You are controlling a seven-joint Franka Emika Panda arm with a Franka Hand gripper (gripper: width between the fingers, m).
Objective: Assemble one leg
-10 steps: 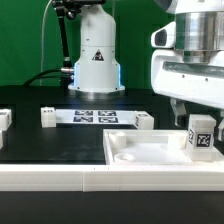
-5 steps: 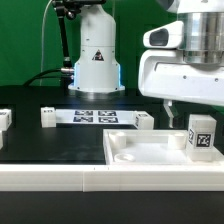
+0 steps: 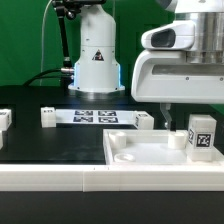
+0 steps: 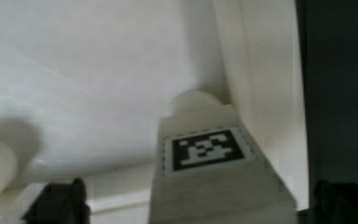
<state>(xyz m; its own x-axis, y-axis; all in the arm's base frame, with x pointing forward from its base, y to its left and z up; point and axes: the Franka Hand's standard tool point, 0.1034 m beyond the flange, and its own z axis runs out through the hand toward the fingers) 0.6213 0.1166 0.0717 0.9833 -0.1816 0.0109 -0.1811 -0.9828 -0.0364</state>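
Note:
The leg [image 3: 201,133] is a small white post with a square tag. It stands upright at the right end of the large white panel [image 3: 140,152]. My gripper [image 3: 170,112] hangs just above the panel, over the leg. In the wrist view the leg [image 4: 206,150] lies between my two dark fingertips [image 4: 60,200], with a gap on each side. The gripper [image 4: 197,208] is open and holds nothing. A short white peg [image 3: 176,139] stands on the panel beside the leg.
Other small white posts stand on the black table [image 3: 47,117], [image 3: 143,121] and at the left edge [image 3: 3,120]. The marker board [image 3: 95,116] lies behind them, in front of the robot base [image 3: 96,60]. A white rail [image 3: 60,178] runs along the front.
My gripper has turned in place. The leg has stayed upright in the same place on the panel.

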